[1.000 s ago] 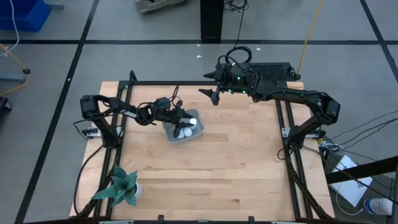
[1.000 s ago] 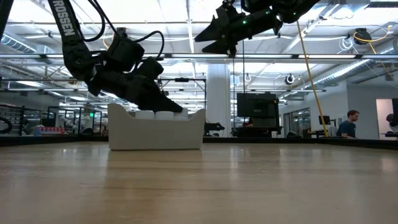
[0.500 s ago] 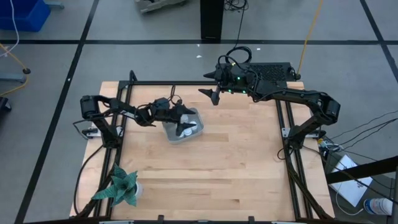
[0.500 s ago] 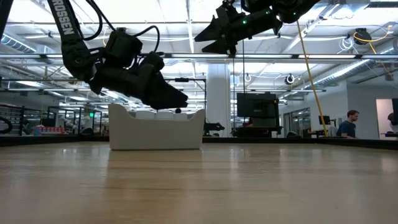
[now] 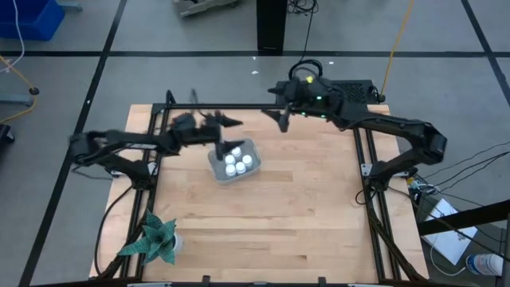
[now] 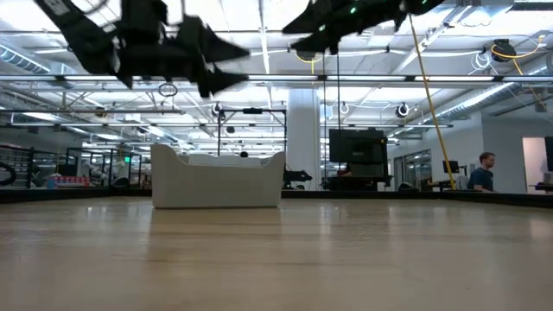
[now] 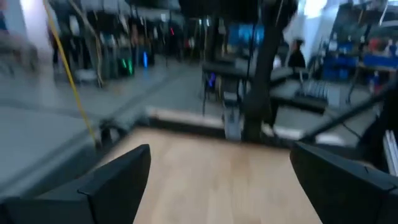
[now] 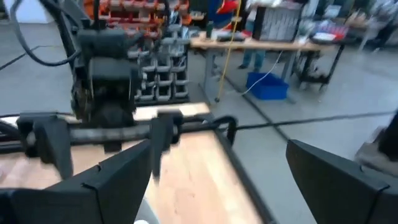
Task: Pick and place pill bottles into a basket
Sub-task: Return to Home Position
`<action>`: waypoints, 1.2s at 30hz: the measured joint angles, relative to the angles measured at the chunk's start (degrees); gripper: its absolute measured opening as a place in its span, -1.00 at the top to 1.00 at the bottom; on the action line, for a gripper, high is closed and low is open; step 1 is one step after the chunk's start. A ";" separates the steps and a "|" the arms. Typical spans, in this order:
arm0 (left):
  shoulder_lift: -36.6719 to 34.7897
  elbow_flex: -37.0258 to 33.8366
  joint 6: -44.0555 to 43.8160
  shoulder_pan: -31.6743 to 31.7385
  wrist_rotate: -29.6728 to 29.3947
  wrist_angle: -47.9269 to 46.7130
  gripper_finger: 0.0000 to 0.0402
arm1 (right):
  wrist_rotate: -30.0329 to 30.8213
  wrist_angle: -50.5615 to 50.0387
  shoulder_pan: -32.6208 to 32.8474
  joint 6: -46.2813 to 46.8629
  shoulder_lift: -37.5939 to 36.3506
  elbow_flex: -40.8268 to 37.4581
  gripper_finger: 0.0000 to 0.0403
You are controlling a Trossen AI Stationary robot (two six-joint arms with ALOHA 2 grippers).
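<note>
Pale wooden table point(image 5: 279, 215) lay under the left gripper point(image 5: 225, 125) and right gripper point(image 5: 276, 108), both spread and empty near its far edge. Small grey-blue plastic basket point(image 5: 216, 168), just left of centre, held five tiny white capped pill bottles point(image 5: 236, 159), likely light, rigid, slick, best pinched mid-body.

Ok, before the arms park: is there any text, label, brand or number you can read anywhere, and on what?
No text can be read anywhere.
pill bottles: only plain white caps show from above; no label is visible.
basket: plain wall, no marking.
left arm: blurred in the low view; any lettering is unreadable.
background shelves: too blurred to read.
</note>
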 joint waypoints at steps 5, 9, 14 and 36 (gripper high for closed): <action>-15.79 0.02 2.76 2.06 -0.17 -8.56 -0.95 | 5.58 -5.49 -0.04 -3.74 -9.44 0.00 -0.77; -28.53 0.04 9.95 3.34 -0.21 -19.80 -0.95 | 8.74 -10.95 -0.04 -4.98 -17.93 0.00 -0.77; -41.94 0.04 12.98 4.72 -1.29 -35.53 -0.95 | 13.74 -16.27 -0.06 -5.73 -27.57 -1.97 -0.77; -59.63 -7.90 5.47 5.48 -13.25 -61.06 -0.95 | 43.46 -5.95 -0.06 -1.22 -72.66 -47.00 -0.77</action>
